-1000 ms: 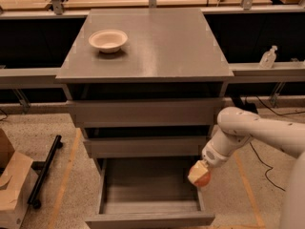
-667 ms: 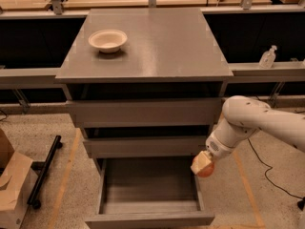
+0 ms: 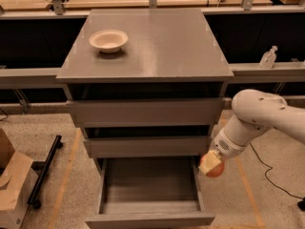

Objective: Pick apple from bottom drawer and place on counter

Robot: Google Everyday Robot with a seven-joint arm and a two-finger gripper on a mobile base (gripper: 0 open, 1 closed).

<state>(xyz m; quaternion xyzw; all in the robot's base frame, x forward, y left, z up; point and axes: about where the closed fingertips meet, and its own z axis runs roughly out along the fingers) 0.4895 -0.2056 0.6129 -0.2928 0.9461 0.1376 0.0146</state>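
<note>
The gripper (image 3: 211, 165) hangs at the end of the white arm, just right of the open bottom drawer (image 3: 149, 218) and above its right wall. It is shut on the apple (image 3: 215, 170), whose red-orange underside shows below the pale fingers. The drawer's grey inside shows nothing in it. The grey counter (image 3: 157, 42) lies well above and to the left of the gripper.
A white bowl (image 3: 108, 40) stands on the counter's left rear. The two upper drawers stick out slightly. A cardboard box (image 3: 12, 185) and a black bar (image 3: 45, 171) lie on the floor at left. A spray bottle (image 3: 268, 57) stands on the ledge at right.
The gripper has risen with the apple, from at the drawer's right wall to higher above it.
</note>
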